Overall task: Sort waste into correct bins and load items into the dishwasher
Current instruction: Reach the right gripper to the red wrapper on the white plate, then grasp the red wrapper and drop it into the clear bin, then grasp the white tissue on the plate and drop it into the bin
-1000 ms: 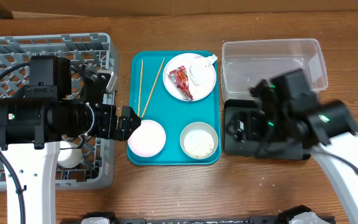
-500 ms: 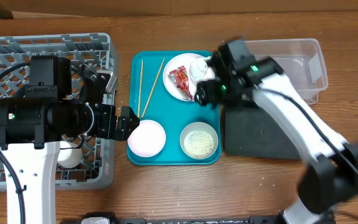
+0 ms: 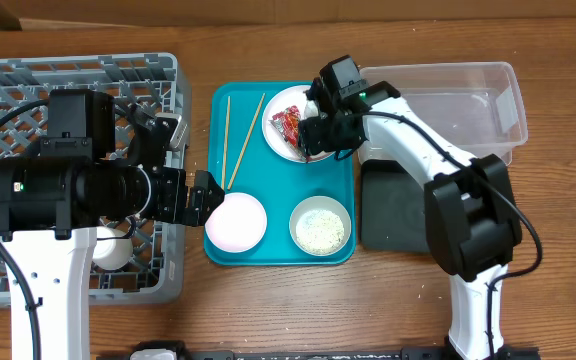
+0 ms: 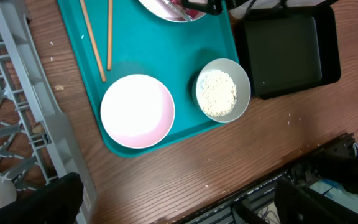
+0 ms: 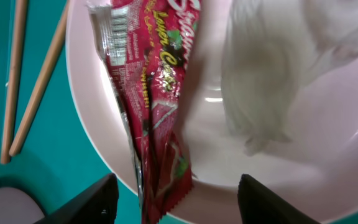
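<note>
Wooden table carries, L to R, grey dish rack, teal tray at ctr, black tray just beside it, w/ clear tub next to black tray, far R.

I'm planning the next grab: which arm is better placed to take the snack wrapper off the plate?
Right, probably: the right gripper hangs open directly over the wrapper on its plate, while the left gripper sits at the tray's opposite edge, beside the empty bowl.
</note>
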